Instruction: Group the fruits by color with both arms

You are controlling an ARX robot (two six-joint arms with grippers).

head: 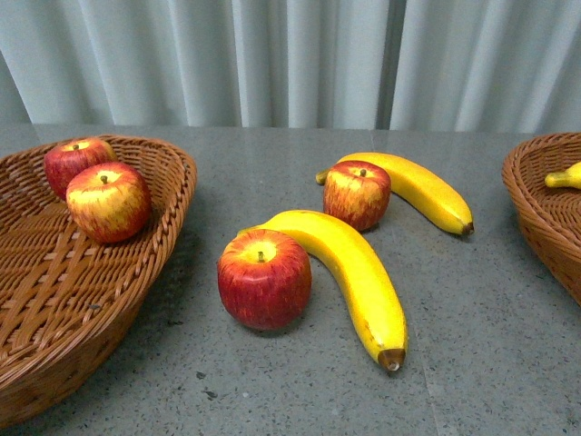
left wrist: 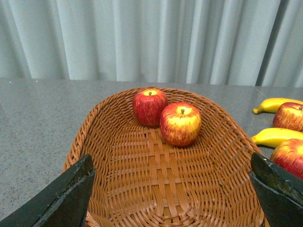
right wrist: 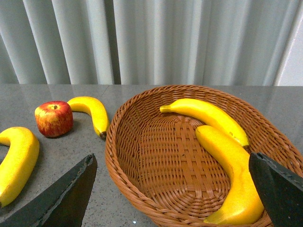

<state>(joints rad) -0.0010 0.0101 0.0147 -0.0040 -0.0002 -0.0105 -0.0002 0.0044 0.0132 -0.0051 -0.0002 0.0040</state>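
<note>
Wicker on both flanks, grey table (head: 490, 363) between. By what lies where, you are about half through the sort.

Done: the left basket (head: 177, 177) at 9 o'clock holds 2 apples, the nearer basket apple (head: 109, 200) seemingly touching the rear basket apple (head: 77, 162). The right basket (right wrist: 113, 142) at 3 o'clock holds 2 bananas, the far-wall banana (right wrist: 208, 116) and the near-wall banana (right wrist: 236, 179).

Left to do: 4 fruits on the table between the baskets.
- The near apple (head: 264, 278) sits at about 6 o'clock of centre.
- The near banana (head: 359, 272) curves round its 3 o'clock side, touching it.
- The far apple (head: 357, 194) stands at 1 o'clock from the near apple.
- The far banana (head: 422, 189) arcs behind it, 12 to 3 o'clock.

Tools: the left gripper (left wrist: 171, 161) hangs over the left basket, fingers spread wide, nothing between them. The right gripper (right wrist: 173, 158) reads the same over the right basket — wide apart, empty.

Hard to read:
- The front view shows you neither arm.
- The right basket is cut off at that view's edge, with only 1 banana tip showing.
- The far apple covers part of the far banana near its stem end, so you cannot tell whether they touch.
- The left basket's near end runs out of frame.
</note>
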